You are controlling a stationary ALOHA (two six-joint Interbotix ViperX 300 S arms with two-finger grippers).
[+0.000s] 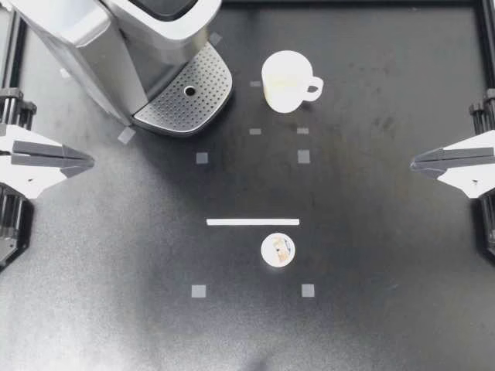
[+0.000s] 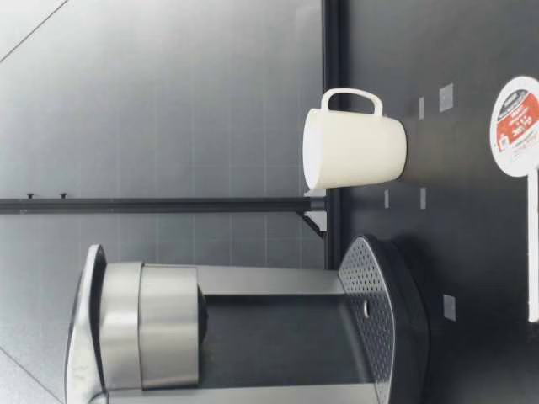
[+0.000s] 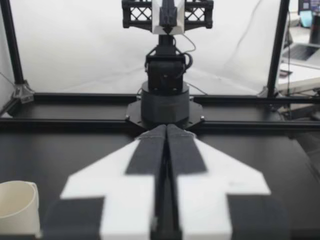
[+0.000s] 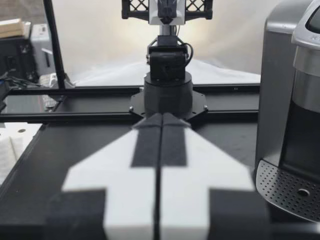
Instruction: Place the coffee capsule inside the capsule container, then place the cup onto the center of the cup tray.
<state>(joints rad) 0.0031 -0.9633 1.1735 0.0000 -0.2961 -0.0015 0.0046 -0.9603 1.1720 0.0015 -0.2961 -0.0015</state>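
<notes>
A white coffee capsule (image 1: 278, 250) (image 2: 515, 125) with a printed lid stands on the black table near the front middle, just below a white tape line (image 1: 252, 222). A white cup (image 1: 287, 81) (image 2: 354, 150) (image 3: 17, 207) stands upright at the back, handle toward the right, beside the coffee machine's perforated cup tray (image 1: 186, 97) (image 2: 375, 320) (image 4: 287, 192). My left gripper (image 1: 91, 161) (image 3: 166, 131) rests shut at the left edge, holding nothing. Opposite it, my right gripper (image 1: 412, 163) (image 4: 161, 119) is shut at the right edge, also holding nothing. Both are far from the capsule and cup.
The silver coffee machine (image 1: 116, 46) (image 2: 168, 337) (image 4: 295, 90) fills the back left corner. Small grey tape squares (image 1: 202, 158) mark the table. A black frame rail (image 1: 487, 31) borders the work area.
</notes>
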